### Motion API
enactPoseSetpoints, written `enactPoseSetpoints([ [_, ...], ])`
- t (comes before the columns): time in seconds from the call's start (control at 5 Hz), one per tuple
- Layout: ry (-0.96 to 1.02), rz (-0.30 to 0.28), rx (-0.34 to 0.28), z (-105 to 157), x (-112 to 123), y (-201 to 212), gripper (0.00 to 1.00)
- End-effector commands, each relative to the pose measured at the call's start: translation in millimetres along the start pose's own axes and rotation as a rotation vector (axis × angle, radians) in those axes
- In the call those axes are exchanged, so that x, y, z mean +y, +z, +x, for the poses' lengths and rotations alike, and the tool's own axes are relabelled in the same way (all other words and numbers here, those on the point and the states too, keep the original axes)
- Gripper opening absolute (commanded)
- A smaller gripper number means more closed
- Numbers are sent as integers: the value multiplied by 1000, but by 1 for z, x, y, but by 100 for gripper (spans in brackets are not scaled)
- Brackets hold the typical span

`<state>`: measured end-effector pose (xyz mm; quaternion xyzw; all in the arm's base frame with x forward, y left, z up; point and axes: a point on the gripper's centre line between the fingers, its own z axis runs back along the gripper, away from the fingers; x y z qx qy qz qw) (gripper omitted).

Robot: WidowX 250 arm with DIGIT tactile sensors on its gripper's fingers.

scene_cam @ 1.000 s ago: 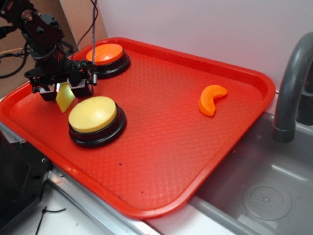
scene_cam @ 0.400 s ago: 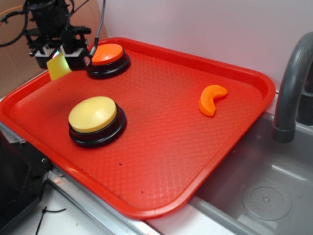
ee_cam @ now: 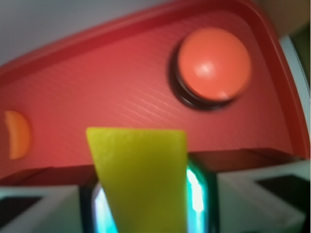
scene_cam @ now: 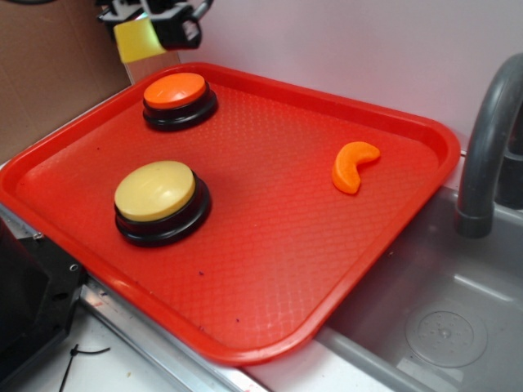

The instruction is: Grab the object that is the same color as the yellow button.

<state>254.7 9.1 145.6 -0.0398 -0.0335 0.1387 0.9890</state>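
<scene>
Exterior view
Gripper (scene_cam: 151, 28): at the top left edge of the picture, high above the far left corner of the tray; only the lower part visible, the rest cut off by the frame.
Jaws: closed around the yellow wedge, one finger on each side of it.
Yellow wedge (scene_cam: 139, 39): held in the air, clear of the tray, above and behind the orange button; wide end pointing down.
Yellow button (scene_cam: 155, 189): on the near left part of the tray, pale yellow dome on a thick black base, upright.
Orange button (scene_cam: 175, 90): near the far left corner of the tray, on a black base, well apart from the yellow button.
Orange crescent (scene_cam: 353, 166): lying flat on the right part of the tray, well apart from both buttons.
Tray (scene_cam: 286, 245): red, textured floor, raised rim, resting at the edge of a sink.
Sink (scene_cam: 441, 318): grey basin at the lower right, round drain visible.
Faucet (scene_cam: 486, 147): grey curved pipe at the right edge, beside the tray.

Wrist view
Yellow wedge (ee_cam: 141, 179): in the centre foreground, wide end towards the top of the picture, narrowing downwards between the fingers (ee_cam: 248, 194); somewhat blurred.
Jaws: pressed on both sides of the wedge, holding it.
Orange button (ee_cam: 214, 64): upper right, on the tray below the camera.
Orange crescent (ee_cam: 18, 134): at the left edge, partly cut off.
Tray (ee_cam: 112, 92): red floor filling the background, rim along the top and right.
</scene>
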Motion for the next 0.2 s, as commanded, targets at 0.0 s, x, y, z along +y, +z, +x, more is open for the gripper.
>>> enactPoseSetpoints([
  [0.0, -69, 56, -91, 9, -29, 26, 0],
])
